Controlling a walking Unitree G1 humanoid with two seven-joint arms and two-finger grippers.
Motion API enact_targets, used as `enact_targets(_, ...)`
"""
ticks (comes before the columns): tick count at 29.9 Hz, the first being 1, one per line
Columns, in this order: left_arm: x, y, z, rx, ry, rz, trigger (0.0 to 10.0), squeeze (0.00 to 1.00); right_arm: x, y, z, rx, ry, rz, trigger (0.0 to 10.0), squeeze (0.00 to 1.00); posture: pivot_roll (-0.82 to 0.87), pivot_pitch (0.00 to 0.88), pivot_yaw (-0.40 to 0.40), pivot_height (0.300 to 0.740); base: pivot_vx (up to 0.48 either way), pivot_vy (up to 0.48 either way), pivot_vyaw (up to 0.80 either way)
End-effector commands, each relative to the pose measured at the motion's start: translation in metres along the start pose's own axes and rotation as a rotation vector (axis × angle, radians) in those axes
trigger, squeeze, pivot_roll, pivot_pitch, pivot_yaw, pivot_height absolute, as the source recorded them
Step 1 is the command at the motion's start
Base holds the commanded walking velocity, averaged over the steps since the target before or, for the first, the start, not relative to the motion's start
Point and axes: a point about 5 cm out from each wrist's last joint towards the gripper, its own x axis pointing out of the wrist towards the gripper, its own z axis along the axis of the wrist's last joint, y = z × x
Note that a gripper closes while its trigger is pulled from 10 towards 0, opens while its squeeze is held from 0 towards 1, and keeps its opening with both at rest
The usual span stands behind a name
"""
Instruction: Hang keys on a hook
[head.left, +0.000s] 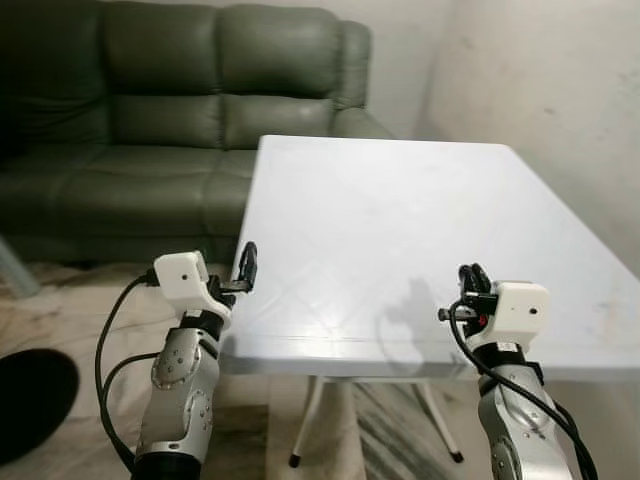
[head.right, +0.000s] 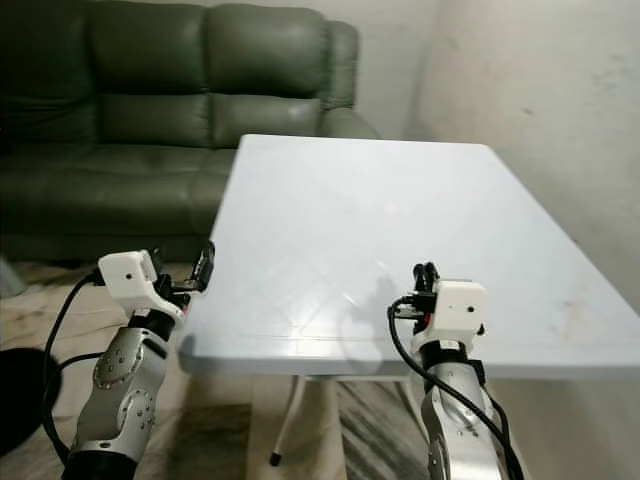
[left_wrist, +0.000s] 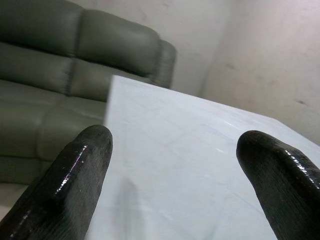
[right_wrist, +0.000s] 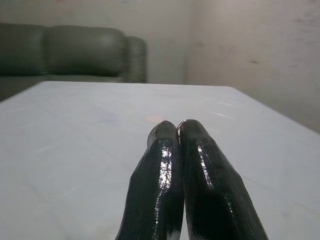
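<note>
My left gripper hovers at the near left corner of the white table. In the left wrist view its black fingers stand wide apart, open, with nothing between them. My right gripper is raised just above the table's near edge on the right. In the right wrist view its fingertips are pressed together, shut. A tiny red speck sits at the tips; what it is cannot be told.
A dark green leather sofa stands behind and to the left of the table. A pale, stained wall runs along the right. The table's white legs stand on a marbled floor, and a dark round shape lies at the lower left.
</note>
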Motion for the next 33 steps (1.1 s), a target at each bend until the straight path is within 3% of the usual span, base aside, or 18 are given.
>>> enact_targets(1,0.0029,-0.0015,0.0014,0.011,-0.001,-0.008,10.0,0.0,0.0017,0.0005,-0.0009,-0.005,0.01,0.001,10.0,0.0,-0.02,0.001,-0.044,0.74,0.0,0.0,-0.78)
enact_targets(12,0.0106,-0.0034,0.0032,-0.004,0.003,-0.011,10.0,0.0,0.0074,0.0025,0.0024,0.001,-0.002,0.006,10.0,0.0,-0.01,0.0,-0.044,0.74,0.0,0.0,-0.79)
enact_targets(19,0.0119,-0.0038,0.0022,-0.009,0.011,-0.009,10.0,0.0,0.0079,0.0069,0.0018,0.009,0.0,0.015,10.0,0.0,-0.01,0.0,-0.045,0.74,0.0,0.347,-0.79)
enact_targets(33,0.0124,-0.0064,-0.0032,-0.009,0.064,0.009,10.0,0.0,0.0067,0.0078,0.0007,0.009,0.004,0.016,10.0,0.0,-0.01,0.0,-0.044,0.74,0.0,0.0,-0.79)
